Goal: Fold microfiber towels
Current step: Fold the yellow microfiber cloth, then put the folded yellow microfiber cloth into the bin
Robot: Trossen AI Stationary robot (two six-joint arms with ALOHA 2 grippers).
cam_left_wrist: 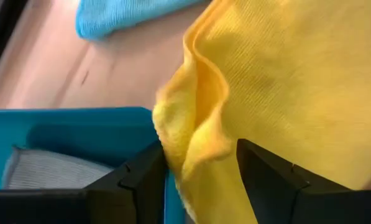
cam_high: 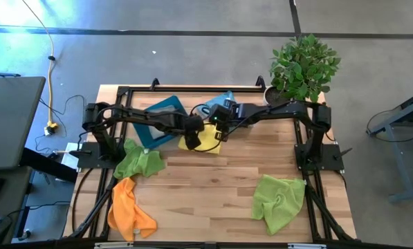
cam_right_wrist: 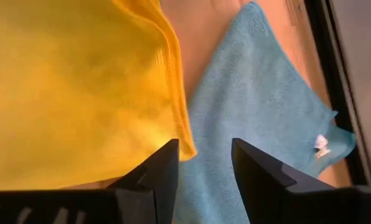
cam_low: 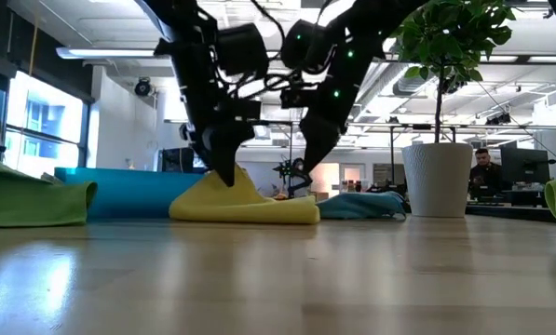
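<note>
A yellow towel (cam_high: pixel 200 143) lies folded on the table's middle, with one fold standing up in a peak (cam_low: pixel 233 186). My left gripper (cam_left_wrist: pixel 201 152) is open, and its fingers slant down on either side of that peak. My right gripper (cam_right_wrist: pixel 205 146) is open with nothing between its fingers. It hangs just above the yellow towel's edge (cam_right_wrist: pixel 173 106), beside a light blue towel (cam_right_wrist: pixel 260 93) that lies flat on the wood. A grey towel (cam_left_wrist: pixel 42 171) lies in the teal tray (cam_high: pixel 158 114). My left gripper stands astride the yellow towel's raised fold (cam_left_wrist: pixel 194 118), coming from above at a slant. The fold leans against the inner side of one finger (cam_left_wrist: pixel 153 177) and stands apart from the other, so it is not pinched. The rest of the towel lies on the table.
Two lime green towels (cam_high: pixel 140 162) (cam_high: pixel 279 200) and an orange one (cam_high: pixel 129 211) lie crumpled toward the near edge. A potted plant (cam_high: pixel 301 66) stands at the far right corner. Bare wood lies between the yellow towel and the near edge.
</note>
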